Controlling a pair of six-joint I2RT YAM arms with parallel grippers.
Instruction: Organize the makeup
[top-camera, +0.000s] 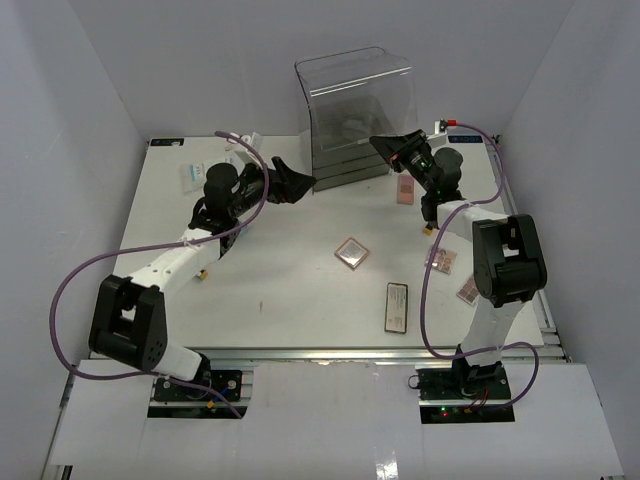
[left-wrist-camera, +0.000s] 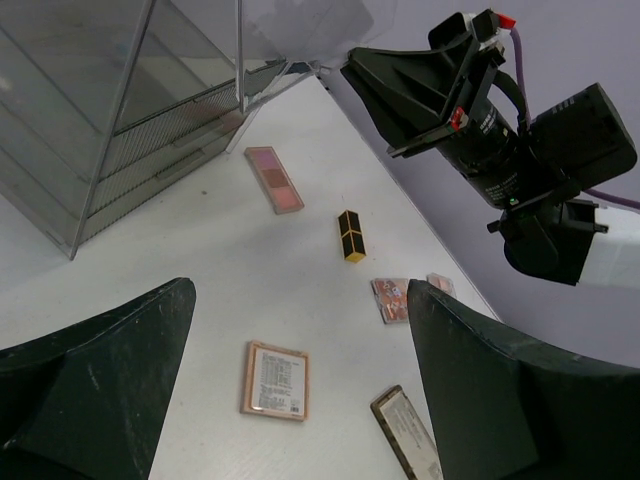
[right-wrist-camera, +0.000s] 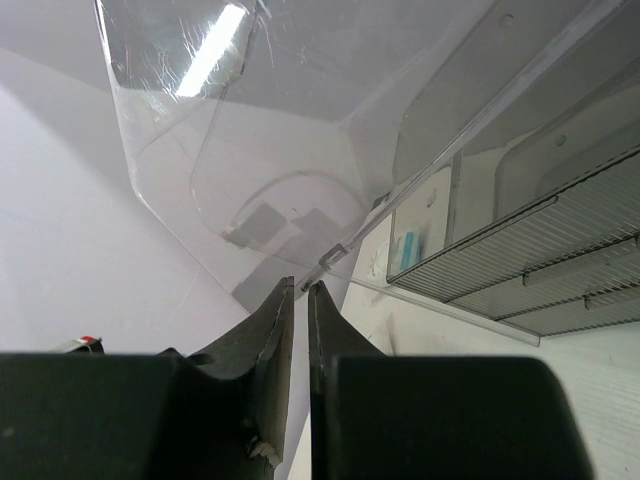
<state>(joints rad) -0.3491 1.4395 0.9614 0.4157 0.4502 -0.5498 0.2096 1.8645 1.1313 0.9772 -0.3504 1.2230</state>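
Note:
The makeup lies loose on the white table. In the top view there is a long pink palette (top-camera: 404, 187), a small dark tube (top-camera: 427, 228), a square pink palette (top-camera: 352, 252), a black rectangular compact (top-camera: 396, 306) and two small brown palettes (top-camera: 439, 259) (top-camera: 468, 291). White-blue sachets (top-camera: 190, 175) lie at far left. My left gripper (top-camera: 295, 180) is open and empty by the box's left front corner. In its wrist view (left-wrist-camera: 300, 290) the square palette (left-wrist-camera: 275, 380) and compact (left-wrist-camera: 405, 432) show between its fingers. My right gripper (top-camera: 385, 145) is shut on the edge of the clear lid at the box's right front (right-wrist-camera: 301, 290).
The clear acrylic drawer box (top-camera: 350, 110) stands at the back centre, its drawers facing forward (left-wrist-camera: 120, 110). Its clear top looms at my right fingertips (right-wrist-camera: 300, 120). Side walls close in the table left and right. Purple cables loop beside both arms.

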